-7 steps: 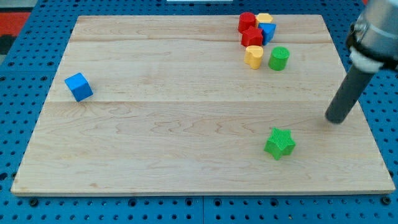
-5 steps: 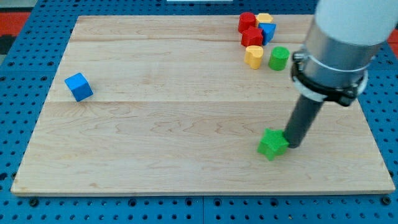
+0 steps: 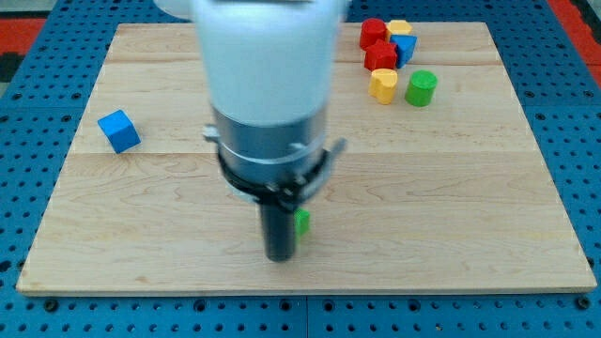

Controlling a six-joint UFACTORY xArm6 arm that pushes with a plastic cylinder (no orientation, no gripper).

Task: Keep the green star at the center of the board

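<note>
The green star (image 3: 301, 222) is mostly hidden behind my rod; only a small green sliver shows at the rod's right edge, below the board's middle. My tip (image 3: 280, 255) rests on the wooden board (image 3: 451, 188) near the view's bottom, touching or just left of the star. The arm's body is blurred and covers the board's middle.
A blue cube (image 3: 118, 130) lies at the view's left. At the view's top right is a cluster: two red blocks (image 3: 379, 47), a yellow block (image 3: 400, 28), a blue block (image 3: 407, 47), a yellow block (image 3: 382, 84) and a green cylinder (image 3: 421, 88).
My rod swept from the view's right to the left, reaching the green star and pushing it leftward along the board's lower part. The other blocks have not moved.
</note>
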